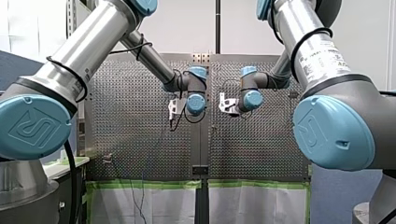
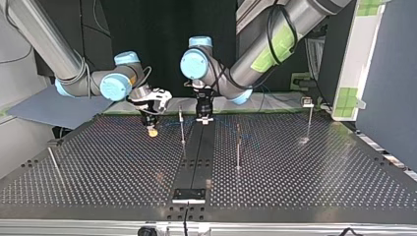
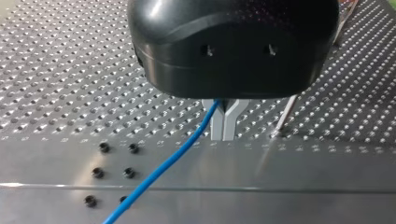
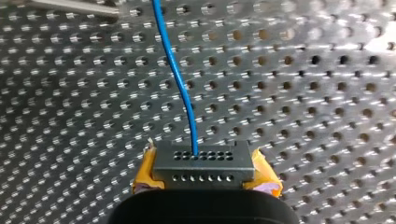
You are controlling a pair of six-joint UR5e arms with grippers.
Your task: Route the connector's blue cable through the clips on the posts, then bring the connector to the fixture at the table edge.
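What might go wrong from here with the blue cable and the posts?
My right hand holds the connector while my left hand grips its blue cable; pulling apart may strain the cable at the connector. A thin post stands between both hands in the top view; either might knock it.

Perforated metal table [image 4: 303, 70] — dull sheen, glossy blue cable [image 4: 181, 84], matt grey connector [image 4: 204, 165]
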